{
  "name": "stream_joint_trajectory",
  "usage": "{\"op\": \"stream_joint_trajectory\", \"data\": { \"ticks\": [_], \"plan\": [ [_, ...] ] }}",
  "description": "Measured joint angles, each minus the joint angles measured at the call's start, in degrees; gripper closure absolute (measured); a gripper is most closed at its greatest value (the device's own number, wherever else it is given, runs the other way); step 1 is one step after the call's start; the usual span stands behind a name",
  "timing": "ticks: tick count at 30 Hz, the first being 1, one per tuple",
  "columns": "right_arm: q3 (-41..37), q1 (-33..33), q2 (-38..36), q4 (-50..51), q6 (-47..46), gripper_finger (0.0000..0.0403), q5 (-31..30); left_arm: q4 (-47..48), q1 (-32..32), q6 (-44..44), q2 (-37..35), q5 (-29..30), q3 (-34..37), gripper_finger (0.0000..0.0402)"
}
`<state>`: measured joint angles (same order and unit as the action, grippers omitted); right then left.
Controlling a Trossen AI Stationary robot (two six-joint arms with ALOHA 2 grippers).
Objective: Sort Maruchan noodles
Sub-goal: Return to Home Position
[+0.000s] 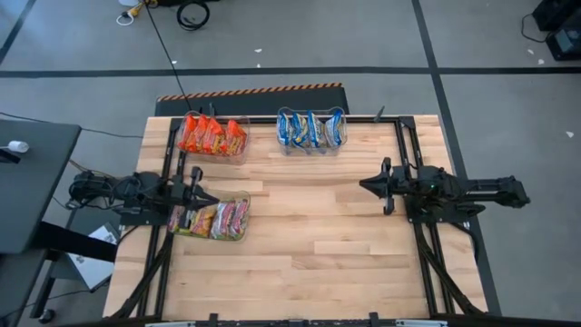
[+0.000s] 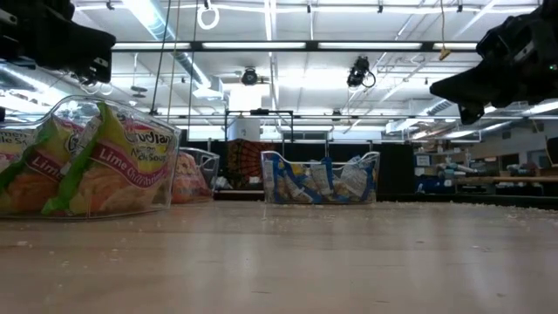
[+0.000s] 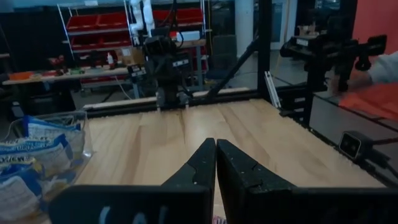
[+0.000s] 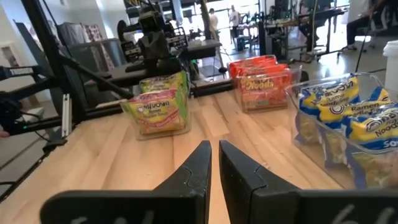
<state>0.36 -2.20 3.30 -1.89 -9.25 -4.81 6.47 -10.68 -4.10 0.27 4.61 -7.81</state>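
1. Orange-red packets [image 1: 211, 136]: flat crinkly glossy plastic rectangles, standing on edge in a row. They sit inside the far-left bin [image 1: 214, 157], near the surface's left corner at the top of the high view.
2. Blue packets [image 1: 311, 130]: same shape, blue w/ yellow and white print, also upright. They sit in the far-middle bin [image 1: 311, 151], beside the orange-red lot but apart from it.
3. Green-and-yellow packets [image 1: 213, 219]: "Lime" print reads in the low view. They stand packed side by side in the near bin [image 1: 247, 218], on the left side of the surface.
4. All 3 bins are clear thin plastic, open-topped, w/ rounded corners, so the contents show through the walls.
5. Surface [image 1: 318, 245]: pale wood planks, matte, w/ small light specks in the low view. Black frame rails run along its sides, and a hazard-striped strip [image 1: 250, 92] lies past the far edge.
6. Left gripper [image 1: 211, 193]: raised over the near bin's edge. Its fingers are clenched together, tips touching, holding nothing.
7. Right gripper [image 1: 365, 184]: raised on the right side, well apart from all bins and pointing toward the left arm. Its fingers are drawn nearly together w/ a thin slit between, holding nothing.
8. Bare wood lies between the two grippers.
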Motion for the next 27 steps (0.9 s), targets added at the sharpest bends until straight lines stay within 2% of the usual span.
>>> {"op": "stream_joint_trajectory", "data": {
  "ticks": [23, 27],
  "plan": [
    [0.0, 0.0, 0.0, -0.2, 0.0, 0.0367, 0.2, 0.8, 0.0, 0.1, 0.1, 0.1, 0.0, 0.0381],
    [0.0, 0.0, 0.1, -0.2, 0.0, 0.0367, 0.2, -0.2, 0.0, 0.1, 0.1, 0.1, 2.7, 0.0381]
  ]
}}
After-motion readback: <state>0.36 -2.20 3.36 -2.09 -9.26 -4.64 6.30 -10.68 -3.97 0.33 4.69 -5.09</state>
